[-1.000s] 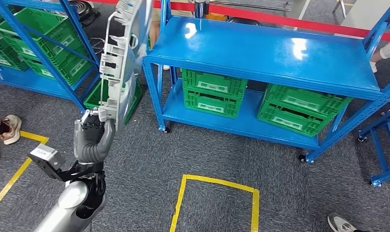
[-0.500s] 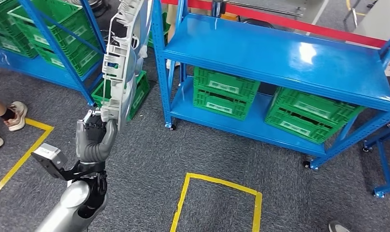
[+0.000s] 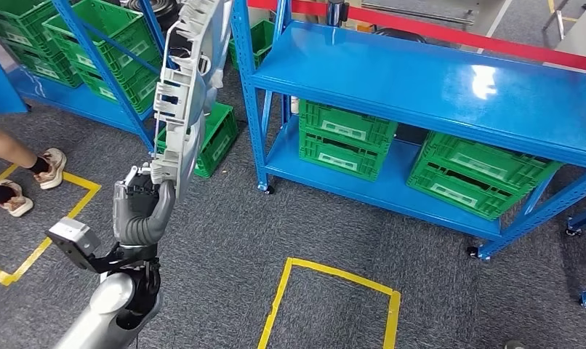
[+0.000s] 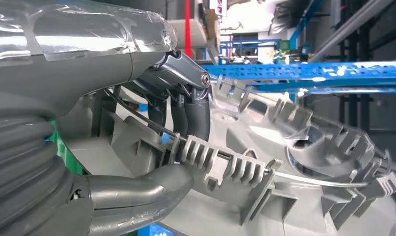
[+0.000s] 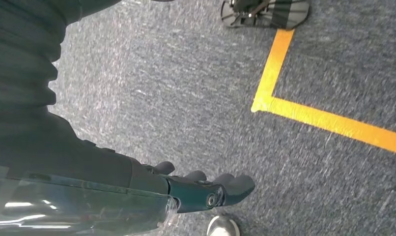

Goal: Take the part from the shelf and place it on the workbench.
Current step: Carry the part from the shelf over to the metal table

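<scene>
My left hand (image 3: 139,207) grips the lower end of a long grey ribbed plastic part (image 3: 185,94) and holds it upright in front of me, left of centre in the head view. Up close in the left wrist view, the thumb (image 4: 142,189) and darker fingers (image 4: 193,115) clamp the part's ribbed rim (image 4: 284,162). A blue rack with a wide, bare top surface (image 3: 435,83) stands ahead to the right, apart from the part. My right hand (image 5: 206,191) hangs over the grey carpet with its fingers extended and holds nothing.
Green crates (image 3: 341,138) sit on the blue rack's lower shelf, with more on a second blue rack (image 3: 94,43) at the left. A yellow tape square (image 3: 334,305) marks the carpet. A person's feet (image 3: 28,182) stand at the left, and a shoe (image 5: 265,12) is close by.
The whole scene has slid rightward in the head view, so the camera has turned; the blue rack looks a little closer. My left hand still holds the part upright in the same grip.
</scene>
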{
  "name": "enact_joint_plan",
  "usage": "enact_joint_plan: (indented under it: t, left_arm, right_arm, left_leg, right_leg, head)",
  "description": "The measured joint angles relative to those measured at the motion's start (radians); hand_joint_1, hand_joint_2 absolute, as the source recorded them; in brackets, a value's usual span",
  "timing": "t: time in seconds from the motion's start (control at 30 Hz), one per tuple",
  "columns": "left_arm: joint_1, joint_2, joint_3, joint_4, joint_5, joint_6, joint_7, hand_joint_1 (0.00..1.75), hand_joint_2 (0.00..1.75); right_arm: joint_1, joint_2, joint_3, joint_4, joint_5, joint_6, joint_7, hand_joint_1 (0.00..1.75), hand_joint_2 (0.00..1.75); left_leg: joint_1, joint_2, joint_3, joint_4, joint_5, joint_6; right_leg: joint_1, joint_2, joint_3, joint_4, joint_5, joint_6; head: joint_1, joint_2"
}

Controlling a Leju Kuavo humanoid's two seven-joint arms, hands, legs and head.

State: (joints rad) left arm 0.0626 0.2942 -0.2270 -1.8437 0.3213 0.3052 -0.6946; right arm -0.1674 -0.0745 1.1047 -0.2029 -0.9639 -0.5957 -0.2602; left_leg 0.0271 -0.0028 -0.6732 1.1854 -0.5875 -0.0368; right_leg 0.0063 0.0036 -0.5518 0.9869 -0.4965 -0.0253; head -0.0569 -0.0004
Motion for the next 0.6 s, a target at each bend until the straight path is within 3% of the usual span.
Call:
enact_joint_plan:
  t: [0.07, 0.1, 0.13, 0.2, 0.27, 0.4, 0.47, 0.53, 0.57, 0.6]
  left_arm:
    - [0.002, 0.000, -0.001, 0.001, 0.000, 0.000, 0.000, 1.75, 1.75]
    - [0.003, 0.000, -0.001, 0.002, 0.000, 0.000, 0.000, 1.75, 1.75]
    - [0.003, 0.000, 0.000, 0.004, 0.000, 0.000, 0.000, 1.75, 1.75]
    - [0.002, 0.000, 0.000, 0.007, 0.000, 0.000, 0.000, 1.75, 1.75]
    - [0.001, 0.000, 0.001, 0.008, 0.000, 0.000, 0.000, 1.75, 1.75]
    - [0.001, 0.000, 0.001, 0.008, 0.000, 0.001, 0.000, 1.75, 1.75]
    - [0.001, -0.001, 0.000, 0.008, 0.000, 0.001, 0.000, 1.75, 1.75]
    - [0.001, -0.001, -0.001, 0.008, 0.000, 0.001, 0.000, 1.75, 1.75]
    - [0.001, -0.001, -0.001, 0.009, 0.000, 0.001, 0.000, 1.75, 1.75]
    - [0.002, -0.001, -0.001, 0.009, 0.000, 0.001, 0.000, 1.75, 1.75]
  right_arm:
    - [0.001, 0.000, 0.000, 0.000, 0.000, 0.002, 0.000, 0.00, 1.75]
    - [0.001, 0.000, 0.000, 0.000, 0.000, 0.003, 0.000, 0.00, 1.75]
    - [0.001, 0.001, 0.000, 0.000, 0.000, 0.004, 0.000, 0.00, 1.75]
    - [0.000, 0.002, 0.000, 0.000, 0.000, 0.006, 0.000, 0.00, 1.75]
    - [-0.002, 0.002, 0.000, -0.001, 0.000, 0.007, 0.000, 0.00, 1.75]
    - [-0.003, 0.001, 0.000, -0.002, 0.002, 0.008, -0.002, 0.00, 1.75]
    - [-0.003, 0.002, 0.000, -0.003, 0.000, 0.010, -0.005, 0.00, 1.75]
    - [-0.003, 0.002, 0.000, -0.004, -0.005, 0.014, -0.011, 0.00, 1.75]
    - [-0.001, 0.002, 0.000, -0.004, -0.007, 0.016, -0.014, 0.00, 1.75]
    - [0.000, 0.002, 0.000, -0.004, -0.008, 0.018, -0.017, 0.00, 1.75]
  left_leg:
    - [0.000, 0.002, -0.040, 0.099, -0.039, -0.001]
    - [-0.001, 0.003, -0.040, 0.107, -0.032, -0.001]
    - [-0.001, 0.005, -0.020, 0.078, -0.008, -0.001]
    - [-0.004, 0.019, 0.050, -0.042, 0.049, 0.004]
    - [-0.007, 0.033, 0.093, -0.125, 0.068, 0.012]
    - [-0.007, 0.022, 0.090, -0.141, 0.072, 0.031]
    - [-0.003, 0.015, 0.087, -0.142, 0.077, 0.040]
    - [-0.002, 0.009, 0.083, -0.142, 0.079, 0.044]
    - [-0.002, 0.006, 0.081, -0.142, 0.080, 0.045]
    - [-0.002, 0.003, 0.081, -0.142, 0.080, 0.045]
  right_leg:
    - [0.004, -0.006, -0.002, 0.001, 0.001, -0.001]
    - [0.006, -0.009, -0.002, 0.002, 0.001, -0.002]
    - [0.007, -0.010, -0.002, 0.004, 0.000, -0.001]
    - [0.009, -0.012, -0.004, 0.014, -0.004, 0.004]
    - [0.012, -0.015, -0.011, 0.028, -0.010, 0.013]
    - [0.012, -0.021, -0.021, 0.043, -0.021, 0.029]
    - [0.007, -0.014, -0.046, 0.107, -0.067, 0.044]
    - [-0.001, -0.010, -0.100, 0.234, -0.131, 0.055]
    - [-0.004, -0.010, -0.123, 0.285, -0.147, 0.058]
    - [-0.005, -0.010, -0.131, 0.306, -0.146, 0.058]
  head:
    - [0.000, 0.000]
    - [0.000, 0.000]
    - [0.000, 0.000]
    - [0.000, 0.000]
    - [0.001, 0.000]
    - [0.003, 0.000]
    - [0.004, 0.000]
    - [0.005, 0.000]
    - [0.005, 0.000]
    - [0.005, 0.000]
